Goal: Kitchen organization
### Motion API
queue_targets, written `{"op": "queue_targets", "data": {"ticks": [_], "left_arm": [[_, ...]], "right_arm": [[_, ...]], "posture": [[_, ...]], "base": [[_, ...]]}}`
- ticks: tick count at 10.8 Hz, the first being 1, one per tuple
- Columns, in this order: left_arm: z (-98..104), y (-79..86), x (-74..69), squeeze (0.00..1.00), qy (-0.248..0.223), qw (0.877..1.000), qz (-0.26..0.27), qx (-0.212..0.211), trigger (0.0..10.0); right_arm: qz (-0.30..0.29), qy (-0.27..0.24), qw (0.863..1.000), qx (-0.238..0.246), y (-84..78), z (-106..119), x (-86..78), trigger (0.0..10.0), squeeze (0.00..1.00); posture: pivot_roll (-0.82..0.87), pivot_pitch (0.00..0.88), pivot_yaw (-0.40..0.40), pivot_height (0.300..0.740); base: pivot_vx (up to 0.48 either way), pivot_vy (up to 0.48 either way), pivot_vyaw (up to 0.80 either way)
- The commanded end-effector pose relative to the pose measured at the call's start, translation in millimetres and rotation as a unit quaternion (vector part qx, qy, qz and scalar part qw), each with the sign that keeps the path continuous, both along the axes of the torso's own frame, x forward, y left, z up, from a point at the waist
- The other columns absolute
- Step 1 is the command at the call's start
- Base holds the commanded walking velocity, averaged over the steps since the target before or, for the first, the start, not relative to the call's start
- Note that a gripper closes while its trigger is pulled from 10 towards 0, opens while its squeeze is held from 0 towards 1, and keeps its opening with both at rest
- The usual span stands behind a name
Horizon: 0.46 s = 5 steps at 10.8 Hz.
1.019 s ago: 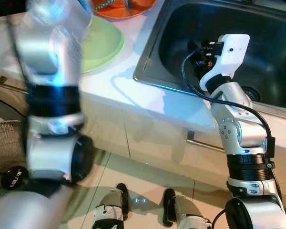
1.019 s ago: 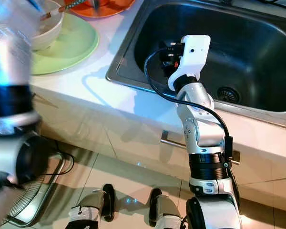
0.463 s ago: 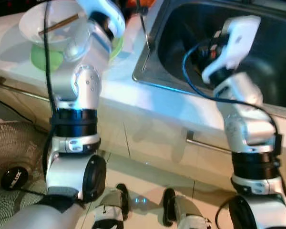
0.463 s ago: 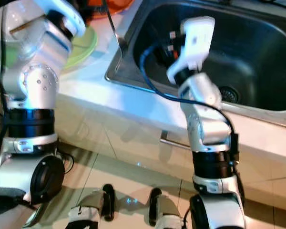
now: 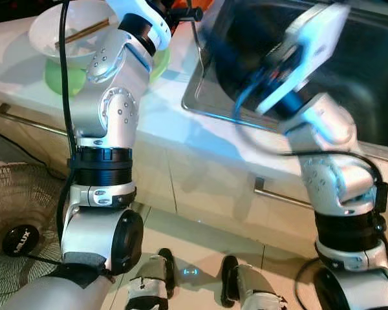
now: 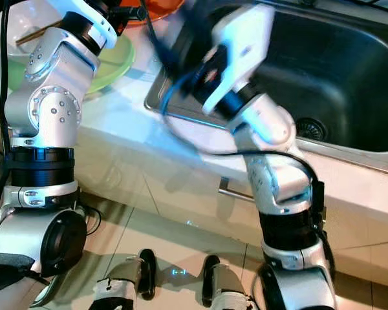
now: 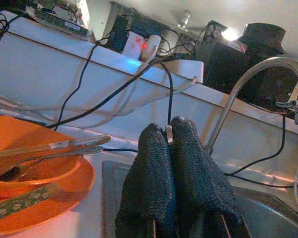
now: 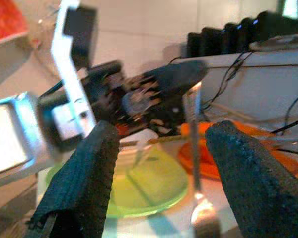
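Left end effector (image 5: 193,13), at 12 o'clock over the sink (image 5: 207,97) near rim, pads (image 7: 154,168) pinched on the top of a metal utensil (image 5: 199,45) hanging straight down

Right end effector (image 8: 159,163) fingers spread, facing the utensil: judged handover, so left should hold steady while right centres the handle between its fingers before closing

Versus 0.5 s ago: right arm swung toward 11 o'clock, blurred; left arm hardly moved; green plate (image 5: 61,77) and white bowl (image 5: 58,32) on the desk unchanged

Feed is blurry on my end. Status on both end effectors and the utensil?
Left end effector shut on metal utensil, hanging over sink edge. Right end effector open, facing utensil. Nothing in its grip yet.
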<state>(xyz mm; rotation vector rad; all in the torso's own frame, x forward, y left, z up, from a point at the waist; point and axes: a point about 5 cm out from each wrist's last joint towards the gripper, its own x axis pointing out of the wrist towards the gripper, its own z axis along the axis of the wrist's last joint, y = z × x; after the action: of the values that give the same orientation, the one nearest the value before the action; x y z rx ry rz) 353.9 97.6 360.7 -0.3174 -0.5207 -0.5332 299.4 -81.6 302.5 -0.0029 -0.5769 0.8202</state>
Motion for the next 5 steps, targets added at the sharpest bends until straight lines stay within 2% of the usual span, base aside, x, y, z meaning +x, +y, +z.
{"op": "queue_targets", "data": {"ticks": [1,2,4,5], "left_arm": [[6.3,-3.8,-4.6,0.00,-0.014,1.000,-0.016,-0.007,10.0],[7.8,-4.6,-5.5,0.00,-0.010,0.999,-0.029,-0.017,10.0],[10.3,-6.0,-7.7,0.00,-0.011,0.999,-0.044,-0.013,10.0],[10.7,-7.2,-9.6,0.00,-0.013,0.999,-0.049,-0.007,10.0]], "right_arm": [[0.009,-0.009,1.000,-0.014,3.5,-2.2,-4.5,10.0,0.00],[-0.002,-0.011,0.999,-0.034,5.3,-7.5,-1.8,10.0,0.00],[-0.017,-0.004,0.999,-0.043,5.9,-13.4,2.0,10.0,0.00],[-0.048,-0.008,0.997,-0.052,5.4,-15.4,7.2,10.0,0.00]], "posture": [[0.08,0.239,0.005,0.740],[0.09,0.238,0.005,0.740],[0.09,0.229,0.003,0.740],[0.10,0.224,0.003,0.740]], "base": [[0.000,0.000,0.00],[0.000,0.000,0.00],[0.000,0.000,0.00],[0.000,0.000,0.00]]}}
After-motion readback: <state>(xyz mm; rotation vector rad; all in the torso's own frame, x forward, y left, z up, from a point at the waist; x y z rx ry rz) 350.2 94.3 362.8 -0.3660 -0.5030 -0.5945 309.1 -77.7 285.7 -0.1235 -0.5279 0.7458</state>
